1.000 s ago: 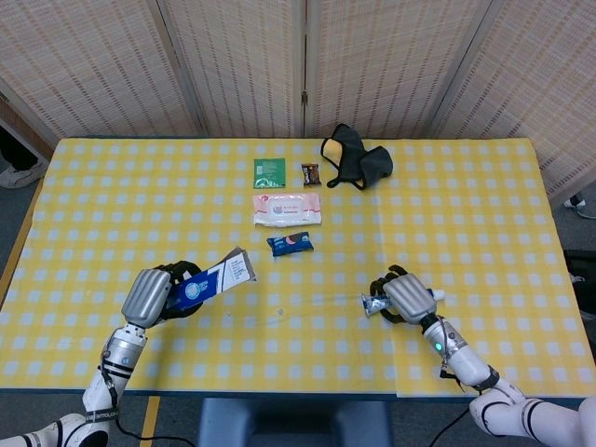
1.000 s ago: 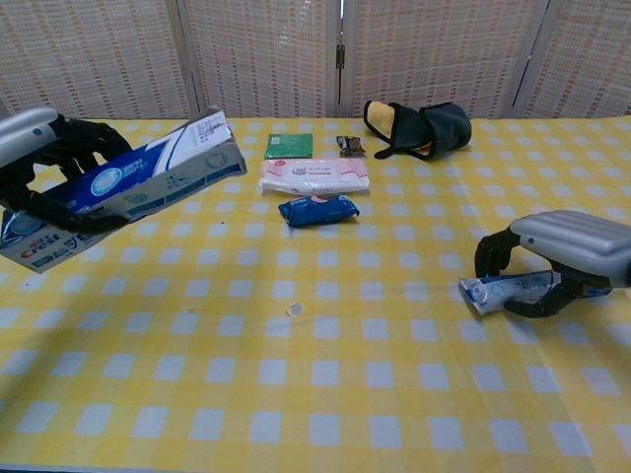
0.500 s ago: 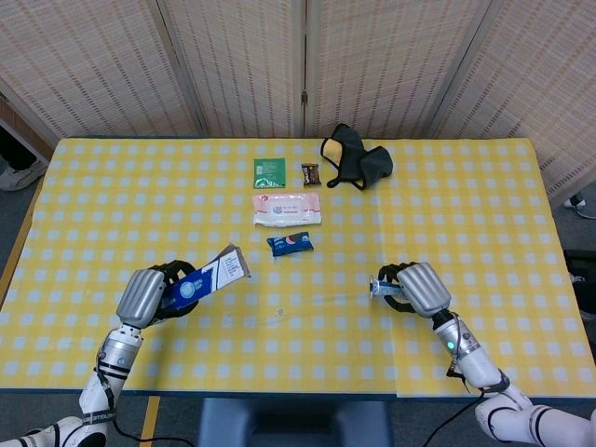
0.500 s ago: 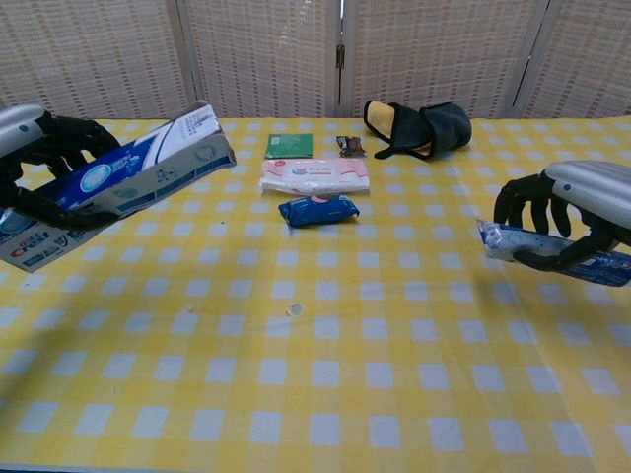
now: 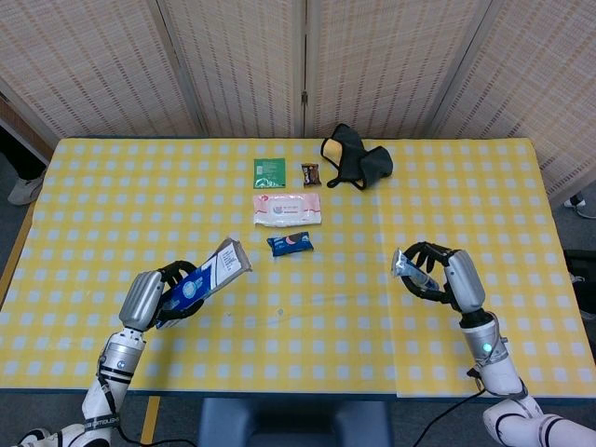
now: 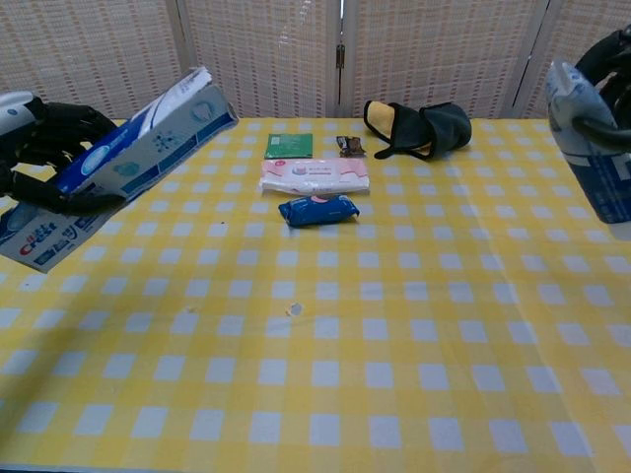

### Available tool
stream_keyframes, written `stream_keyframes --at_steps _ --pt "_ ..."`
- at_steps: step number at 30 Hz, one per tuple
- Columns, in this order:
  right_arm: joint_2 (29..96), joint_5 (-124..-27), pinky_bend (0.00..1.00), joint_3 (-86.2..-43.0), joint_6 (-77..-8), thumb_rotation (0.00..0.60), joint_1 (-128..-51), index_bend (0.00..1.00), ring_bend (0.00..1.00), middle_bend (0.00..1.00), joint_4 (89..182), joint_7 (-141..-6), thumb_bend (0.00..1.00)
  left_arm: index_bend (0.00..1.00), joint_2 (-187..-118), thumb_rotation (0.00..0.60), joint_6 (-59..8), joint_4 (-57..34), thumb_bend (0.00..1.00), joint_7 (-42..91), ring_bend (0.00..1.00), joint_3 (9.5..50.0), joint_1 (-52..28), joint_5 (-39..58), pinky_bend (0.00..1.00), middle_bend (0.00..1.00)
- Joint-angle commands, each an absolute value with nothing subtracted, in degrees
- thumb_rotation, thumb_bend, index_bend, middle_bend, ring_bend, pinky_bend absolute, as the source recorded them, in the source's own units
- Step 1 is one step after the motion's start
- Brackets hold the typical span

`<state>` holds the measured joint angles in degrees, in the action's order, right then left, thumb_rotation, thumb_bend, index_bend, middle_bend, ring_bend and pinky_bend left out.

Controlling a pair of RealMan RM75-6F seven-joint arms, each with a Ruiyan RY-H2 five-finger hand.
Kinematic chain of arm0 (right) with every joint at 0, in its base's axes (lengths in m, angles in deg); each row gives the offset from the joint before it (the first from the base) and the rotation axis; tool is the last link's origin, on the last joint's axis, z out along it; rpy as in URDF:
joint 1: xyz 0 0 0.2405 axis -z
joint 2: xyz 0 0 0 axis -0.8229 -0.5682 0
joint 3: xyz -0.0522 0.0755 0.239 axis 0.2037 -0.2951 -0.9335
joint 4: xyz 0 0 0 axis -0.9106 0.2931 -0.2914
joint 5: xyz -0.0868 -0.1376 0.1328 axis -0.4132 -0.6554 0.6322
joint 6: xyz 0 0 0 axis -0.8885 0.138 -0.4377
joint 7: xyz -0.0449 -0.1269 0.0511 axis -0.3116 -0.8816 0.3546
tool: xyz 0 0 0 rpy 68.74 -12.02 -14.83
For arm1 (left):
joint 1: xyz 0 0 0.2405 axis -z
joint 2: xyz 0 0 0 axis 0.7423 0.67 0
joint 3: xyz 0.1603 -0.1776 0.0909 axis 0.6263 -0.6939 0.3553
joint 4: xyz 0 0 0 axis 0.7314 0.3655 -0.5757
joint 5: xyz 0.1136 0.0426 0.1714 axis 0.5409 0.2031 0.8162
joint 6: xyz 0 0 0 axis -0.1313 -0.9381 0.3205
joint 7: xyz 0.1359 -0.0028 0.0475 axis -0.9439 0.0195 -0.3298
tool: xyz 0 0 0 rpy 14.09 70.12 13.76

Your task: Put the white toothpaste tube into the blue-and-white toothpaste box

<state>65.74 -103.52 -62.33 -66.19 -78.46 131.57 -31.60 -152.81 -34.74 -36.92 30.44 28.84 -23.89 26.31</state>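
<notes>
In the head view we see a table point(image 5: 466, 196) covered with a yellow-and-white checked cloth. Our left hand point(image 5: 154, 295) grips the long blue-and-white toothpaste box point(image 5: 203, 280) near its lower end, fingers wrapped around it, and the box slants up and to the right, clear of the cloth. Our right hand point(image 5: 447, 277) holds the white toothpaste tube point(image 5: 411, 266), also lifted off the table, with one end of the tube sticking out to the left of the fingers. Box and tube are well apart, on opposite sides of the table. Farther back lie a small dark blue snack packet point(image 5: 290, 244), a white-and-pink wipes pack point(image 5: 288, 208), a green square sachet point(image 5: 270, 169), a small brown wrapped sweet point(image 5: 311, 173) and a black cloth pouch point(image 5: 357, 159).

In the chest view our left hand point(image 6: 44, 146) is at the left edge, dark fingers closed around the box point(image 6: 148, 141), whose upper end points up toward the middle. Our right hand point(image 6: 609, 69) is cut off at the top right corner; the tube point(image 6: 587, 148) hangs from it, tilted, high above the cloth. The blue packet point(image 6: 318, 210) lies just in front of the wipes pack point(image 6: 314, 175).
</notes>
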Motion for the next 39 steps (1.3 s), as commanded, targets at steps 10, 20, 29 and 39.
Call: stream_keyframes --at_steps 10,20,29,39 --pt "58.7 -102.5 0.65 -70.2 -72.3 0.600 -77.2 0.76 0.58 0.66 152.2 -3.8 0.36 0.53 -155.7 0.600 -33.7 -41.0 0.29 30.8 0.53 30.1 -24.5 25.4 0.55 0.66" --pt "62.7 -99.9 0.65 -74.4 -72.9 0.600 -79.5 0.76 0.58 0.66 155.9 -1.6 0.36 0.53 -162.2 0.600 -34.7 -43.6 0.29 29.4 0.53 29.3 -23.5 26.7 0.56 0.66" --pt "67.7 -94.0 0.65 -77.9 -68.1 0.600 -82.7 0.76 0.58 0.66 153.2 0.2 0.36 0.53 -165.8 0.600 -31.9 -43.4 0.29 29.0 0.53 27.6 -20.1 28.3 0.56 0.66" --pt "70.0 -92.5 0.66 -79.5 -63.9 0.600 -84.8 0.76 0.58 0.66 154.6 2.3 0.36 0.53 -166.9 0.600 -30.3 -40.9 0.29 31.8 0.53 25.9 -18.6 26.8 0.56 0.66"
